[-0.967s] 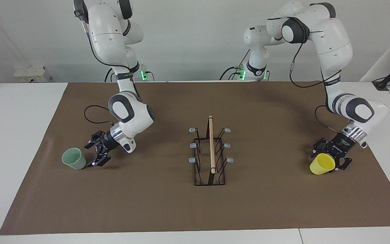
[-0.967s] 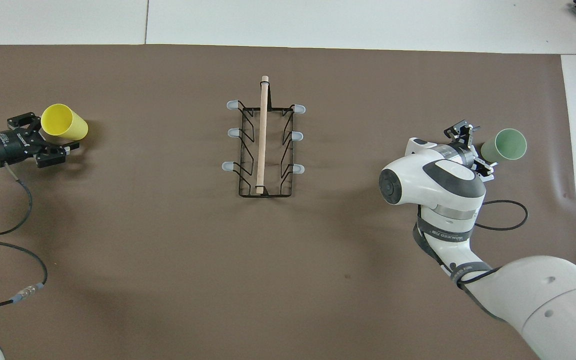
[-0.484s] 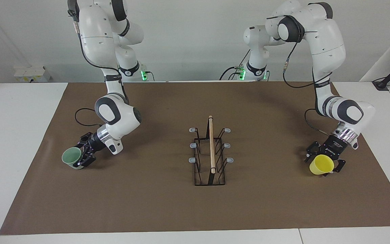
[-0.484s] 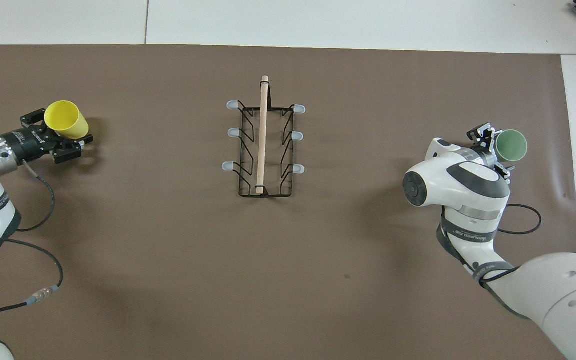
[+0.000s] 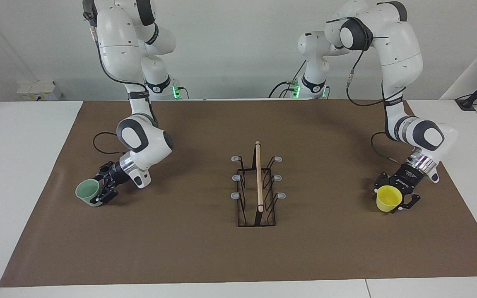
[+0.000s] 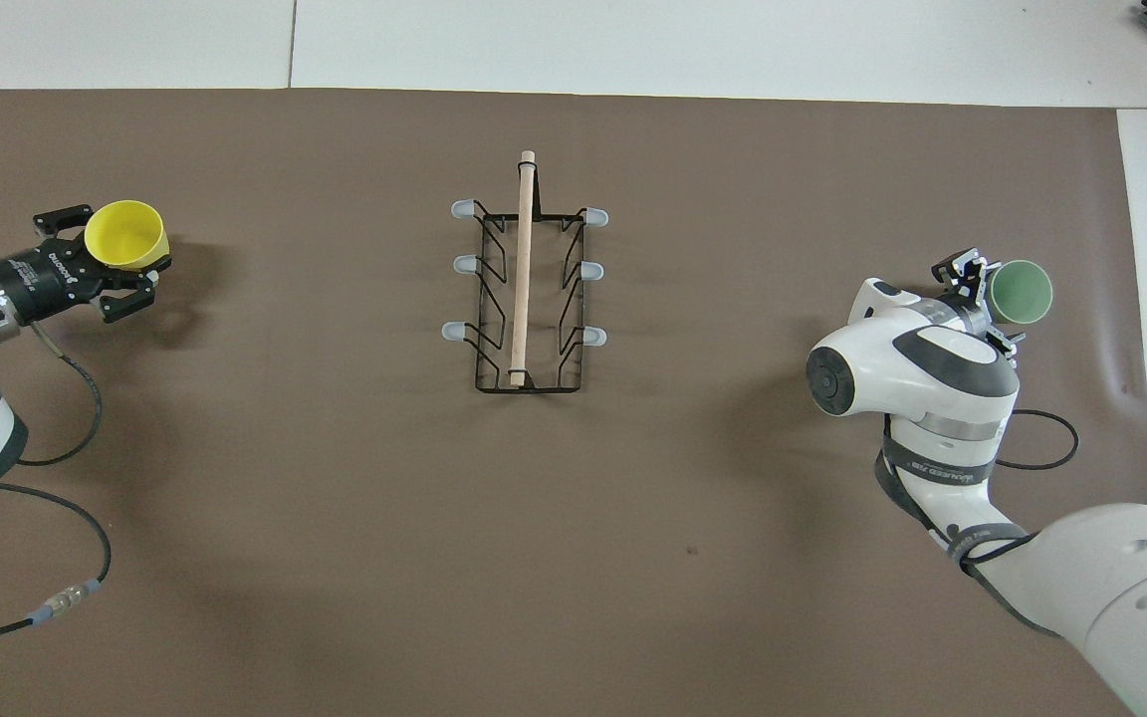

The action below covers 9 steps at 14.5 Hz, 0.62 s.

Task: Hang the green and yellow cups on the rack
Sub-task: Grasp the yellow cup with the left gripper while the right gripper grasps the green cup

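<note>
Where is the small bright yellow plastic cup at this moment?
The bright yellow plastic cup sits at the left arm's end of the table, between the fingers of the left gripper, well apart from the black wire rack.

White table [image 5: 23, 174], brown mat [image 5: 205, 252], rack [image 5: 258, 190]

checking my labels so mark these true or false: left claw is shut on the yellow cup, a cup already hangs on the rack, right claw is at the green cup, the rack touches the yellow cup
1. The left claw is shut on the yellow cup: true.
2. A cup already hangs on the rack: false; the rack is bare.
3. The right claw is at the green cup: true.
4. The rack touches the yellow cup: false; it stands well apart, between the two cups.
</note>
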Motion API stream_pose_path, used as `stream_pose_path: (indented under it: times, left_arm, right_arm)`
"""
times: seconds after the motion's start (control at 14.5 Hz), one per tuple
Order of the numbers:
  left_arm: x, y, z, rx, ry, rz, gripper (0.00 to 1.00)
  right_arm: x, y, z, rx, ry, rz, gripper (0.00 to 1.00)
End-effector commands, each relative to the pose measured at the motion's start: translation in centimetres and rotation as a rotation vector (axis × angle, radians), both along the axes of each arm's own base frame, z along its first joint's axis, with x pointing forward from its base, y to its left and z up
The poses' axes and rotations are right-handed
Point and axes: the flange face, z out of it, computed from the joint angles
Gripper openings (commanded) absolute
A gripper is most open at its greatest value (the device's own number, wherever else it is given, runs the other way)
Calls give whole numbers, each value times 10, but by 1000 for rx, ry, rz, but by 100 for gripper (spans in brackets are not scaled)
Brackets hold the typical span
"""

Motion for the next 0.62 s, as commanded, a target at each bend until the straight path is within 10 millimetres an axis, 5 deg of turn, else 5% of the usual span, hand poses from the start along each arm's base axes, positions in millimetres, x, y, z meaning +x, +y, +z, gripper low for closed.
stream_pose_path:
  times: [0.0,0.21,0.28,0.41,0.55]
  left_arm:
    - [5,-6,49,100,-64,-29,0]
    - [4,-10,79,118,-100,-59,0]
    - [4,-18,91,161,-110,-104,0]
    - [7,-27,117,267,-128,-195,0]
    - [-1,-36,142,269,-150,-219,0]
  right_arm:
    - [-1,-13,-1,-12,-17,37,100]
    - [-1,-14,-2,2,-21,44,100]
    - [-1,-13,-2,3,-21,46,92]
    - [-1,-13,-2,-3,-21,53,32]
    - [-1,-13,-2,-4,-20,54,3]
